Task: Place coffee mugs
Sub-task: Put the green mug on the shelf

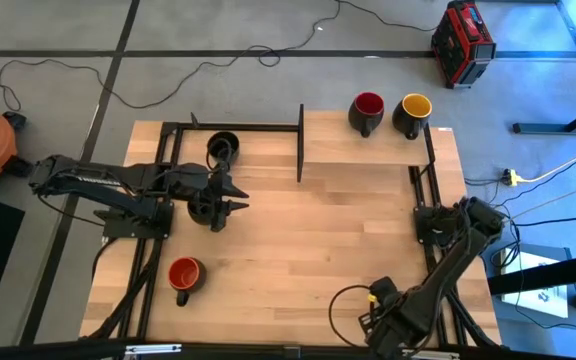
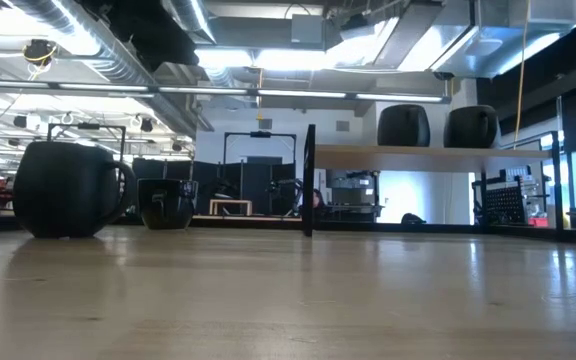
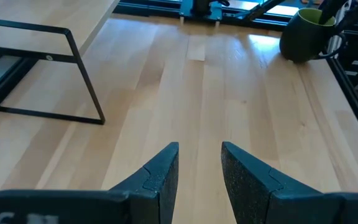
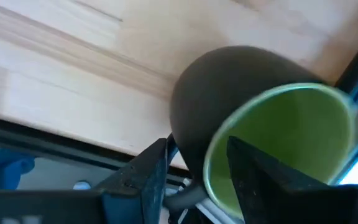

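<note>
My left gripper [image 3: 201, 148] is open and hovers over bare wood, its fingers [image 1: 236, 205] pointing toward the table's right. A dark mug [image 1: 205, 209] stands on its base just under that wrist. Another black-inside mug [image 1: 223, 147] stands farther back, and a red-inside mug [image 1: 184, 275] stands near the near-left corner. On the raised shelf [image 1: 388, 150] stand a red-inside mug [image 1: 366, 111] and a yellow-inside mug [image 1: 413, 113]. My right gripper [image 4: 197, 146] is at the green-inside mug [image 4: 260, 143] by the table's near-right edge [image 3: 306, 34]. My right gripper is closing on the green-inside mug's rim wall [image 4: 213, 158], next to the handle [image 4: 182, 198]. One finger [image 4: 257, 177] is inside the cup and the other finger [image 4: 145, 177] is outside. The fingers come from above, slanting. The mug's base appears to rest on the table.
A black metal frame with an upright divider [image 1: 300, 143] borders the table's far-left part. Black rails run along the right edge [image 1: 423, 190]. Bare wood spreads across the middle [image 1: 318, 240]. Cables lie on the floor beyond the far edge.
</note>
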Robot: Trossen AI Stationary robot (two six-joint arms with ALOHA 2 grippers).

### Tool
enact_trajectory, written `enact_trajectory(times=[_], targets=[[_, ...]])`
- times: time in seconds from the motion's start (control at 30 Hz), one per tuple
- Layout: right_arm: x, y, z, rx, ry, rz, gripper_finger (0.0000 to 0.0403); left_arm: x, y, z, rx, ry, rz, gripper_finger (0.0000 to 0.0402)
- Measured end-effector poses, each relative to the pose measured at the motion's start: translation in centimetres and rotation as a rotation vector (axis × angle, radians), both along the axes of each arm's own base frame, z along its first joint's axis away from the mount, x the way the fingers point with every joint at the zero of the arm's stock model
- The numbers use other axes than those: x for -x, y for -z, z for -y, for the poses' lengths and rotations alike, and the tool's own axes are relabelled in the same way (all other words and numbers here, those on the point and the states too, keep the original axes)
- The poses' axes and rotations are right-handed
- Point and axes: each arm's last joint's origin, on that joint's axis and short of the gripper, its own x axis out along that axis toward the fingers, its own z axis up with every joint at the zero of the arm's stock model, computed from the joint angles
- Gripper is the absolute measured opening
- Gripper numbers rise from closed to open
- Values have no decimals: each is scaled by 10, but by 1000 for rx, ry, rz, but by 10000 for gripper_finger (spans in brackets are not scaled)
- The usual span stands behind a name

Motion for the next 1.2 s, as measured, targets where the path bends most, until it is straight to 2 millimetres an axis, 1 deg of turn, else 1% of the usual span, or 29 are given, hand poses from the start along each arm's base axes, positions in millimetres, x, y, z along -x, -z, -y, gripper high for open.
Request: enact_trajectory(times=[0.2, 0.27, 0.4, 0.5, 0.57, 0.63, 0.7, 0.83, 0.9, 1.1, 1.2], targets=[[2, 28, 3, -8, 0, 4, 120, 0, 0, 0, 0, 0, 0, 116], [3, 32, 4, -6, -5, 3, 104, 0, 0, 0, -1, 0, 0, 116], [3, 34, 6, 11, -51, 17, 58, 0, 0, 0, 1, 0, 1, 116], [-1, 31, 8, 18, -134, 45, 15, 0, 0, 0, 7, -3, 1, 116], [-7, 27, 11, 11, -187, 57, 8, 0, 0, 0, 6, -2, 1, 116], [-17, 21, 17, 15, -240, 83, 13, 0, 0, 0, 2, -1, 1, 116], [-30, 14, 26, 33, -292, 119, 11, 0, 0, 0, 1, 0, 1, 116], [-62, 1, 50, 75, -391, 225, 7, 0, 0, 0, 0, 0, 1, 116], [-77, -1, 65, 81, -437, 245, 8, 0, 0, 0, 0, 0, 1, 116], [-119, -3, 120, 86, -549, 332, 6, 0, 0, 0, 0, 0, 1, 116], [-139, -4, 147, 92, -589, 409, 5, 0, 0, 0, 0, 0, 1, 116]])
